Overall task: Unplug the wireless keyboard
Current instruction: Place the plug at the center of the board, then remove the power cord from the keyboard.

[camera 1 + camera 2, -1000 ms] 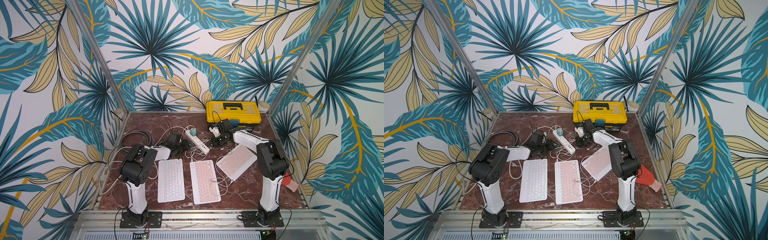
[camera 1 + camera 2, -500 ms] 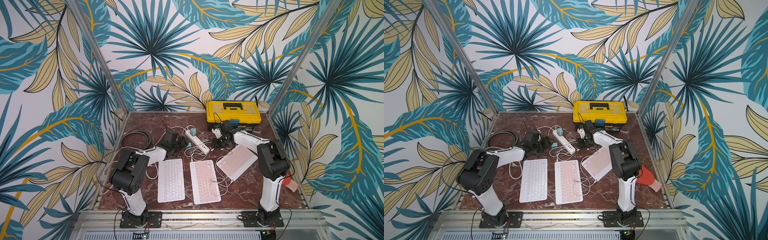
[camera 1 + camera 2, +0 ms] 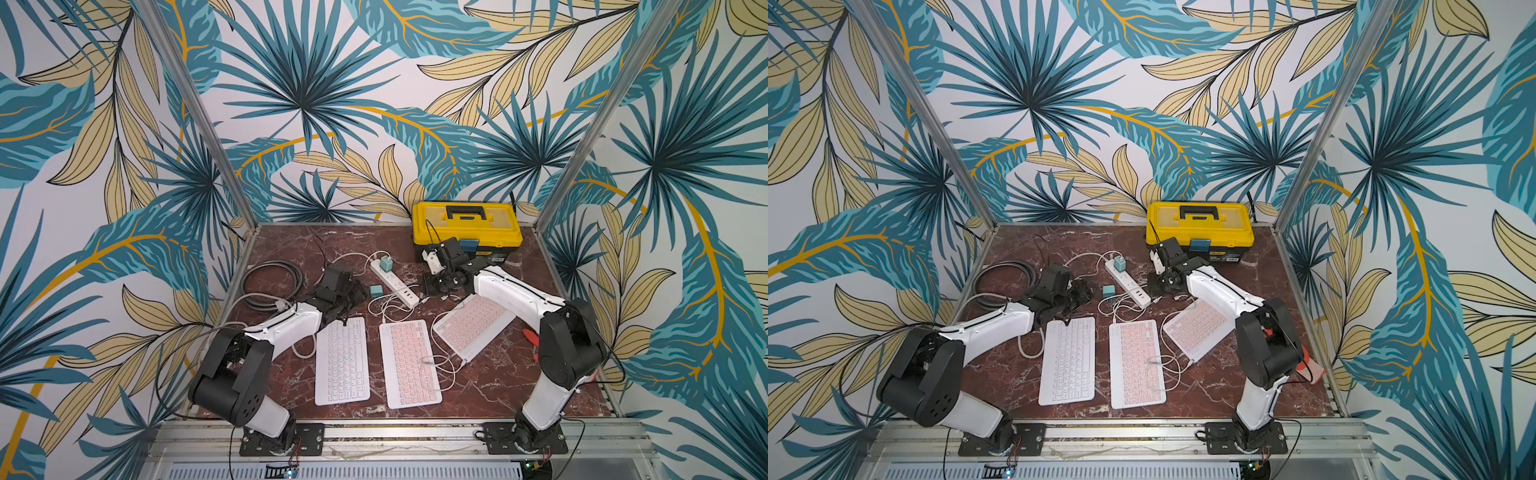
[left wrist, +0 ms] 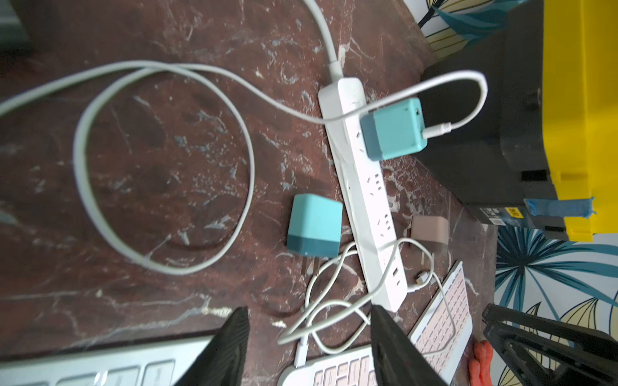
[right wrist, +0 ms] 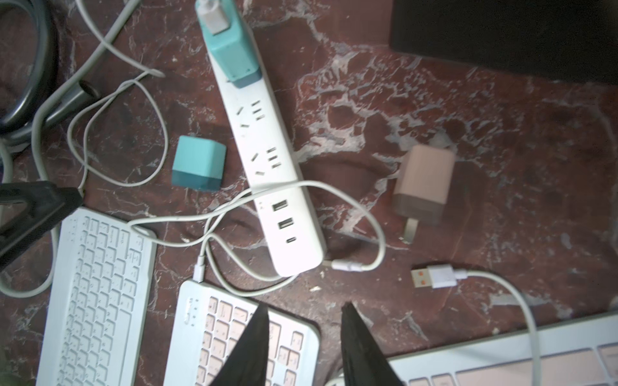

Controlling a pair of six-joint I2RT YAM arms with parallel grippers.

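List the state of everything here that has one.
toolbox, lid shut
power strip, one charger plugged in
upright teal charger, plugged into strip
loose teal charger, unplugged
pink charger, unplugged
middle keyboard, cable plugged in
USB plug, unplugged
left gripper, open, empty
right gripper, open, empty

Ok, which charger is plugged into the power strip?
The teal charger standing on the power strip; the second teal charger and pink charger lie loose.

Bright, even, diffuse light in both top views; wrist views dimmer, soft-focused, blurred toward their edges.
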